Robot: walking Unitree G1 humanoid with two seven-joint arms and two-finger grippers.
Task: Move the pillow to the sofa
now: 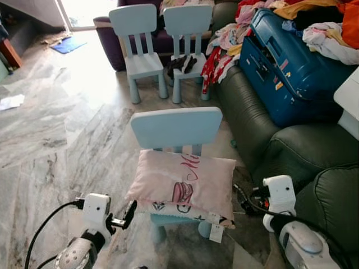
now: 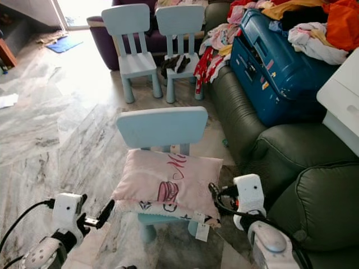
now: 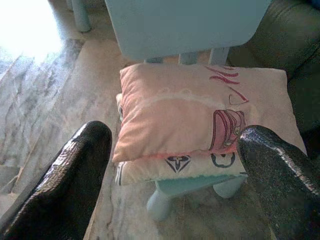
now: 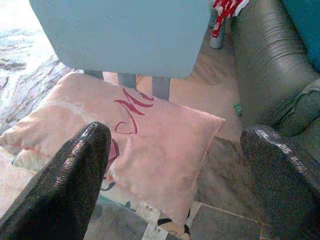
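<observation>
A pink pillow (image 1: 182,179) with red script and a cartoon print lies on the seat of a small light-blue chair (image 1: 176,128), on top of a white cushion (image 3: 170,167) with black patterns. My left gripper (image 1: 129,215) hangs low at the pillow's left front corner, open, with its fingers apart on either side of the pillow in the left wrist view. My right gripper (image 1: 242,197) is at the pillow's right edge, also open and holding nothing. The dark green leather sofa (image 1: 297,151) stands just right of the chair.
A blue suitcase (image 1: 286,73) and heaps of clothes (image 1: 325,33) take up the far part of the sofa. Two more light-blue chairs (image 1: 140,50) stand behind, one with dark clothing on it. Marble floor (image 1: 56,129) spreads to the left. A white unit (image 2: 342,101) is at the right edge.
</observation>
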